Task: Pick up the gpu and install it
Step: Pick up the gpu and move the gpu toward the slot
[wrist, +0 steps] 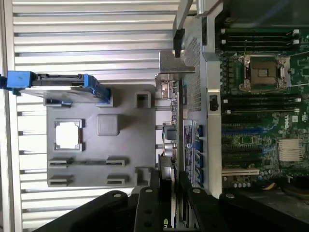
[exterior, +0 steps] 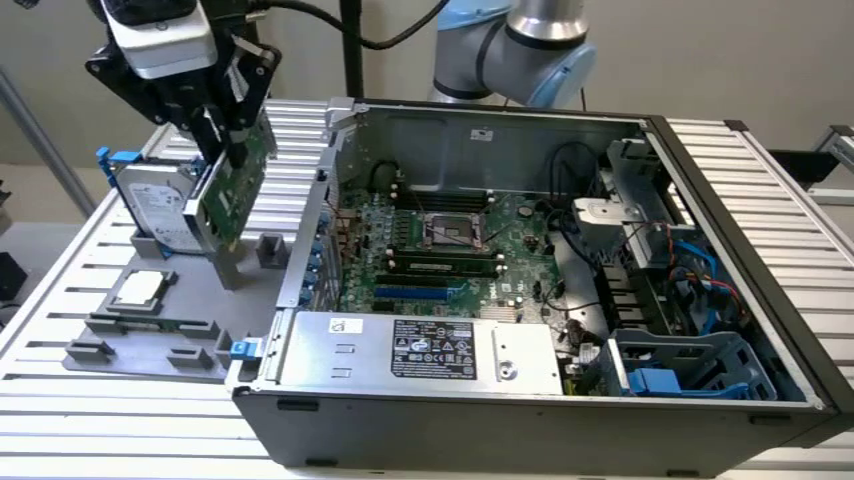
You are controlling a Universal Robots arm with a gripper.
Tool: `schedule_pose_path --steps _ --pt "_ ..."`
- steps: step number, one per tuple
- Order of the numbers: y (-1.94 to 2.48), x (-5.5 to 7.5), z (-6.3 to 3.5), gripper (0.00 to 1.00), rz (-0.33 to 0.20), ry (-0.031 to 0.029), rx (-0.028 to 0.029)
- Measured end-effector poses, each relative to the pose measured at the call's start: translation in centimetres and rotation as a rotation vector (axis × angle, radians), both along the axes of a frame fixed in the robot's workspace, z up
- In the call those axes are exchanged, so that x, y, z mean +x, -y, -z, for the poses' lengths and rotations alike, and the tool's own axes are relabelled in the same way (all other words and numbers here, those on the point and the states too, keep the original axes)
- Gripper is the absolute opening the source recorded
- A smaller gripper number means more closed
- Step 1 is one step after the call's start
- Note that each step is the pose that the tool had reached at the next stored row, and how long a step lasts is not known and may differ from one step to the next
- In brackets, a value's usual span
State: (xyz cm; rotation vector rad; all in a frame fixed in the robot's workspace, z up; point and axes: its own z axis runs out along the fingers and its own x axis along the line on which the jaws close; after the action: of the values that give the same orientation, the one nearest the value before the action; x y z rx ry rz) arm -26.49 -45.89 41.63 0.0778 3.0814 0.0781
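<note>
The fingers (wrist: pixel 146 205) are clenched on the gpu (exterior: pixel 227 195), one on each flat side, near its top edge. The gpu stands on its edge and leans just a little, with its green side showing. It is up over the gray tray (exterior: pixel 134 345), right by the tray's two small posts (I cannot tell if its bottom edge touches them). It is outside the case (exterior: pixel 747 190), close beside the case's wall, on the exterior view's left. In the wrist view the gpu is seen edge-on, with its shiny metal end piece at the end far from the fingers.

Just beside the gpu, on the same tray, a silver hard drive (exterior: pixel 154 205) with a blue frame stands upright. Near it a small square silver chip (exterior: pixel 140 288) lies flat on the tray. The tray sits on a surface (exterior: pixel 54 400) made of metal slats.

The case is big and dark, and it lies open on the surface next to the tray. Inside it is the main board (exterior: pixel 447 235), green, with a square socket in the middle and long slots near it. A silver box (exterior: pixel 427 350) with a label sits at the near end of the case. Some blue wires and blue plastic parts are on the exterior view's right side of the case. The light blue arm (exterior: pixel 527 50) bends behind the case.
</note>
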Motion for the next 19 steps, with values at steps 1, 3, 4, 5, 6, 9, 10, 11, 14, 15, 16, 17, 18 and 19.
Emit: schedule_pose_path --steps 1,3,4,5,6,9,10,11,14,15,16,17,18,19 --pt "0.04 0.5 -0.48 0.00 0.000 -0.0005 0.0001" --pt "0.13 1.3 -1.37 0.00 0.000 -0.0018 0.0003" --pt "0.17 1.8 -1.82 0.00 0.000 -0.0025 0.0005" --pt "0.21 2.2 -2.27 0.00 0.000 -0.0033 0.0007" --pt "0.24 2.7 -2.75 0.00 -0.001 -0.0045 0.0006" --pt "0.26 4.1 -3.78 0.00 -0.001 -0.0089 0.0009" --pt "0.26 4.6 -3.92 0.00 -0.001 -0.0099 0.0012" --pt "0.26 5.0 -3.98 0.00 -0.001 -0.0109 0.0011" --pt "0.26 6.4 -3.99 0.00 -0.001 -0.0124 0.0021" --pt "0.26 6.8 -4.00 0.00 -0.001 -0.0127 0.0021" --pt "0.26 7.2 -3.99 0.00 -0.001 -0.0129 0.0022" --pt "0.27 7.7 -3.98 0.00 -0.001 -0.0133 0.0022" --pt "0.27 8.2 -3.96 0.00 -0.001 -0.0136 0.0022" --pt "0.27 8.6 -3.90 0.00 -0.001 -0.0140 0.0022"
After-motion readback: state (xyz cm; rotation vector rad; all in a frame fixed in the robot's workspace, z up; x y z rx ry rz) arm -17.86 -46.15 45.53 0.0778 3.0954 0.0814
